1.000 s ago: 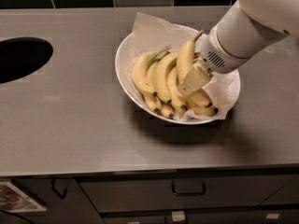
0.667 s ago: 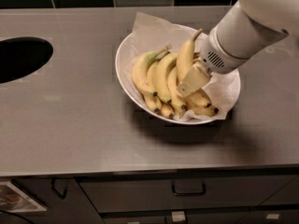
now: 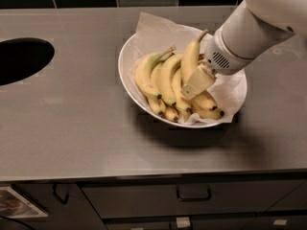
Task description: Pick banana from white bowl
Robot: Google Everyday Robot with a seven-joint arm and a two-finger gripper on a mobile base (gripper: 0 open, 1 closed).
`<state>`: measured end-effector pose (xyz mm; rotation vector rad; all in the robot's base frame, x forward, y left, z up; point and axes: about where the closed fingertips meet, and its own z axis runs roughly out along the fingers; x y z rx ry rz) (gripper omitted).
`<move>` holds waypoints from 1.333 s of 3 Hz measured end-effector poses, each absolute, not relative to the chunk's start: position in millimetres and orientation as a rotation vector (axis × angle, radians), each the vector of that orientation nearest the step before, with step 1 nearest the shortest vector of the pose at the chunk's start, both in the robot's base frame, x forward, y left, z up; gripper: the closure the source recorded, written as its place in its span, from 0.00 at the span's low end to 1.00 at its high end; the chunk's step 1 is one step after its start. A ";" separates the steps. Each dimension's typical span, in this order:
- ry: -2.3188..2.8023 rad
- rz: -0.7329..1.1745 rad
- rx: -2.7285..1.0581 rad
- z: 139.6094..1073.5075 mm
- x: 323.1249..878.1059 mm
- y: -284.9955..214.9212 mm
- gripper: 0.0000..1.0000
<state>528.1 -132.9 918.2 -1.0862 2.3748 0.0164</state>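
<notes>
The white bowl (image 3: 128,51) stands on the grey counter right of centre, lined with crumpled white paper and holding several bananas. The banana (image 3: 189,59), evenly yellow with a long pale stem pointing up and to the right, lies near the middle of the bunch. A banana with a greenish patch (image 3: 145,71) lies at the left of the bunch. My gripper (image 3: 196,83) reaches in from the upper right and is down among the bananas, right against the banana's lower half. Its cream-coloured tip covers part of the fruit there.
A dark round opening (image 3: 21,59) is cut into the counter at the far left. Dark tiles run along the back wall. Drawers with handles (image 3: 193,195) sit below the counter's front edge. My white arm (image 3: 254,30) covers the bowl's upper right rim.
</notes>
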 end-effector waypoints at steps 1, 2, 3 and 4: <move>2.389 0.046 -1.104 913.2 530.9 -131.1 0.46; 2.389 0.046 -1.104 913.2 530.9 -131.1 0.69; 2.389 0.046 -1.104 913.2 530.9 -131.1 0.92; 2.385 0.044 -1.102 914.6 530.2 -131.0 1.00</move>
